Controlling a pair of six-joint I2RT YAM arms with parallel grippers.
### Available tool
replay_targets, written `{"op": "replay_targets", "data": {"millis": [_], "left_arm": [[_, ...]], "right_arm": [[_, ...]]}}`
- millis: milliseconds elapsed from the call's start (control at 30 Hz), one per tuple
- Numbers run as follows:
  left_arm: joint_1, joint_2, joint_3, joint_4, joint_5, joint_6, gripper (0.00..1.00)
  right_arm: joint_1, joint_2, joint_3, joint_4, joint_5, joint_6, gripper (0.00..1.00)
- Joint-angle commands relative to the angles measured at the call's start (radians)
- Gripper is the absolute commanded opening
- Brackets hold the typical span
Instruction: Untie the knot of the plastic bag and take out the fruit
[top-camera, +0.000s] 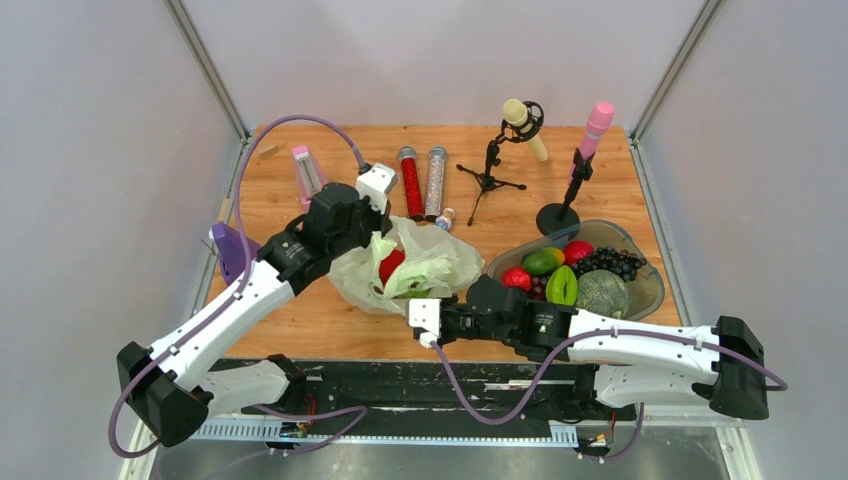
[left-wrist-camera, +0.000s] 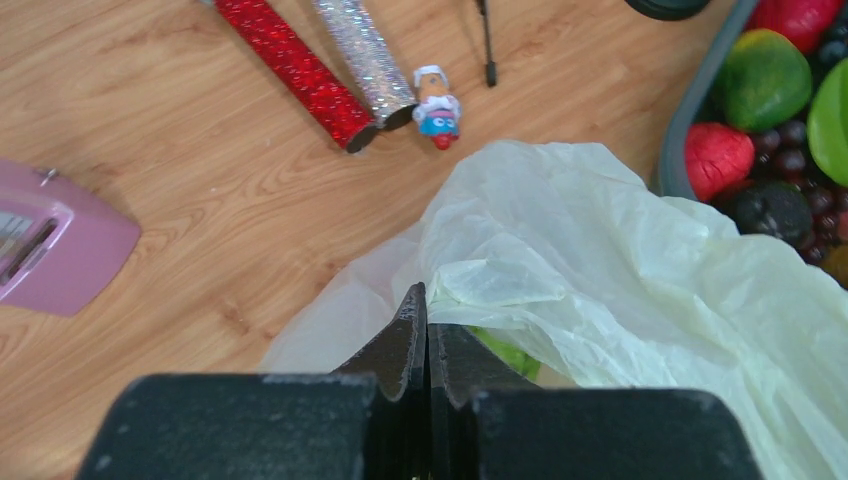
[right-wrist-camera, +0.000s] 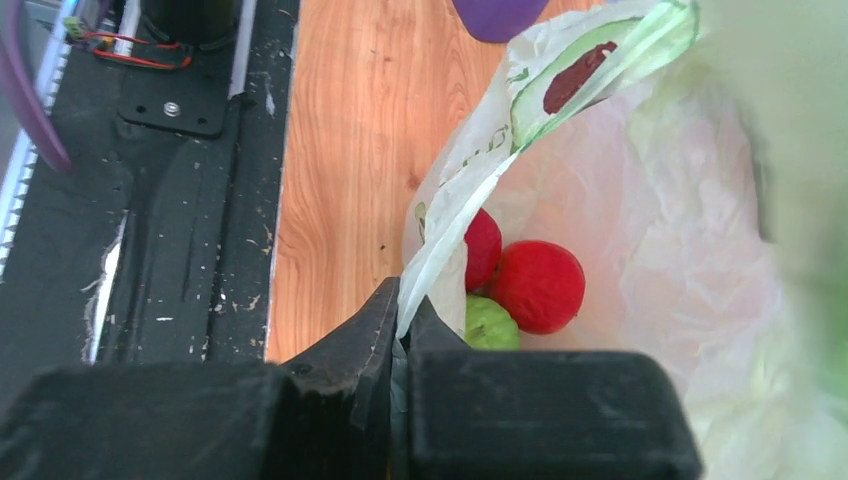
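A pale yellow-green plastic bag (top-camera: 440, 262) shows red fruit (right-wrist-camera: 537, 285) and light green fruit (right-wrist-camera: 490, 325).

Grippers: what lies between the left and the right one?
The plastic bag with fruit inside, pinched by left gripper and right gripper, seen in top view.

white arms (top-camera: 240, 300), black joints and jaws, looping purple cables (top-camera: 300, 118).

From above, the plastic bag (top-camera: 430, 262) hides most of the fruit (top-camera: 391, 266). At the right wrist, the green fruit (right-wrist-camera: 492, 325) sits half behind the fingers (right-wrist-camera: 350, 350), and the bag's right side blurs.
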Motion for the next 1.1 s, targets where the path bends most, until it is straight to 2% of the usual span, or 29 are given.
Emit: {"op": "replay_targets", "data": {"millis": [0, 100, 167, 400, 567, 833, 867, 900, 967, 1000, 1067], "left_arm": [[0.064, -0.023, 0.066, 0.044, -0.048, -0.061, 0.00], [0.119, -0.020, 0.106, 0.036, -0.056, -0.071, 0.00], [0.143, -0.012, 0.139, 0.030, -0.059, -0.066, 0.00], [0.186, 0.026, 0.233, 0.010, -0.082, -0.042, 0.00], [0.208, 0.043, 0.258, 0.019, -0.083, -0.043, 0.00], [0.209, 0.031, 0.169, 0.099, 0.038, -0.060, 0.00], [0.209, 0.027, 0.161, 0.106, 0.072, -0.061, 0.00], [0.209, 0.021, 0.146, 0.118, 0.087, -0.063, 0.00], [0.210, 0.014, 0.129, 0.130, 0.129, -0.063, 0.00], [0.209, 0.011, 0.126, 0.131, 0.154, -0.062, 0.00], [0.209, 0.006, 0.117, 0.135, 0.189, -0.057, 0.00]], "right_arm": [[0.003, -0.007, -0.044, 0.142, 0.105, 0.065, 0.03], [-0.011, -0.009, -0.055, 0.167, 0.219, 0.072, 0.00], [-0.033, -0.018, -0.061, 0.167, 0.233, 0.095, 0.00], [-0.115, -0.050, -0.111, 0.161, 0.193, 0.236, 0.00], [-0.149, -0.008, -0.144, 0.130, 0.184, 0.315, 0.00], [-0.182, 0.050, -0.149, 0.066, 0.104, 0.420, 0.01], [-0.182, 0.037, -0.145, 0.064, 0.091, 0.421, 0.06], [-0.182, 0.021, -0.141, 0.063, 0.083, 0.422, 0.14], [-0.182, -0.020, -0.126, 0.063, 0.070, 0.423, 0.40], [-0.182, -0.040, -0.116, 0.063, 0.061, 0.423, 0.49], [-0.181, -0.083, -0.090, 0.060, 0.037, 0.420, 0.62]]}}
